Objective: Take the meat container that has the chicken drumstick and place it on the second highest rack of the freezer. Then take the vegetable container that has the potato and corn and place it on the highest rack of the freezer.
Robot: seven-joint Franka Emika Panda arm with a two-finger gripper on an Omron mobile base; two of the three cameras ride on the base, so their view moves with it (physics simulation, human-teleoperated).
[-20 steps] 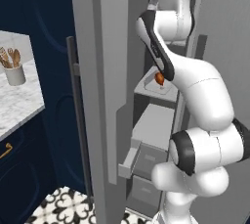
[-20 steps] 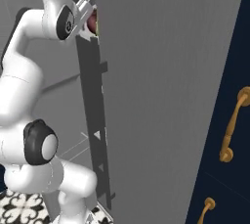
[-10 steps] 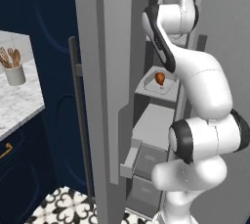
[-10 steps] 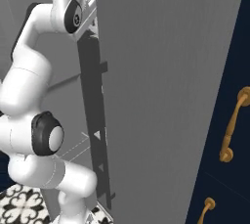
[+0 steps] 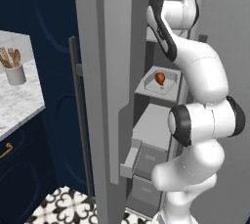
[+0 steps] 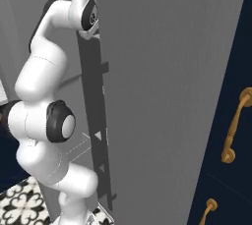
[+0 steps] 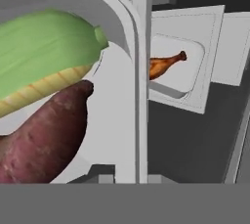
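**Gripper open around vegetable tray's rim, high in freezer**

Gripper (image 7: 124,181) open at bottom centre of the hand view, fingers either side of what looks like the rim of the vegetable container (image 7: 128,32), which fills the left half of that frame. Inside it: corn (image 7: 46,54), green husk over yellow kernels, at upper left; potato (image 7: 41,142), reddish-brown, lower left, touching the cob.

Right of centre in the hand view, beyond the tray wall and lower down: meat container (image 7: 197,78) with chicken drumstick (image 7: 165,64) lying in it. Same tray seen mid-frame in the left base view, meat container (image 5: 149,87) on a shelf inside the freezer (image 5: 114,61), drumstick (image 5: 159,78) at its middle. First half of the task judged done; arm reaching to the upper right of that frame, above the drumstick shelf, toward a higher rack.

Handling, as a judgement: tray stiff and shallow, likely light itself but loaded with two loose, rounded pieces. Rim the only sensible place to hold. If held at one edge, prone to tip; corn and potato free to roll, so best kept level until seated on the rack.
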